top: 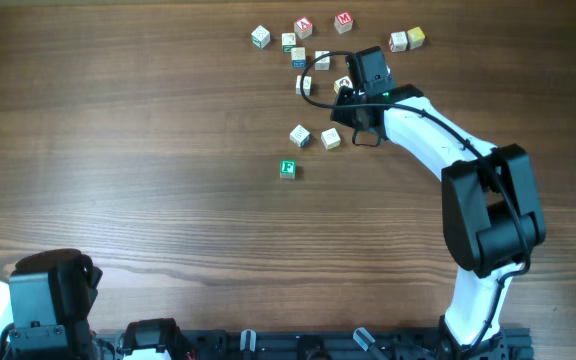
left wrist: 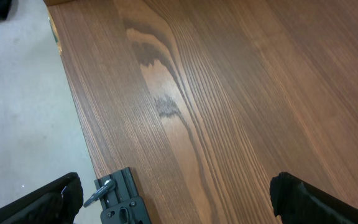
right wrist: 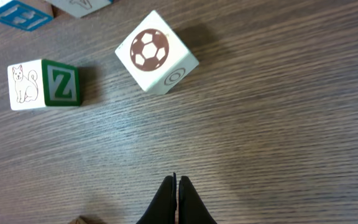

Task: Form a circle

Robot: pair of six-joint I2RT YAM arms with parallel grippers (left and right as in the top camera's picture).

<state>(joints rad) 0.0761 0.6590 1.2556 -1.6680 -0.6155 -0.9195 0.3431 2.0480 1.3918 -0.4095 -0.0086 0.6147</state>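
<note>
Circle so far is just three tiny wooden cubes bunched mid-way across the counter, out past my left tool parked wide open at the near edge. They look light, hard and easy to skid, so I'd pinch one across two flat opposite faces. Just beyond, my right tool is pinched shut on nothing, soccer-ball cube ahead of it.

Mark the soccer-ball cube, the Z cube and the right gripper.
soccer-ball cube [right wrist: 153,53]: right wrist view, on its ball-printed top face.
Z cube [right wrist: 48,84]: right wrist view, on its green Z face.
right gripper [right wrist: 177,182]: right wrist view, between its shut fingertips.
</note>
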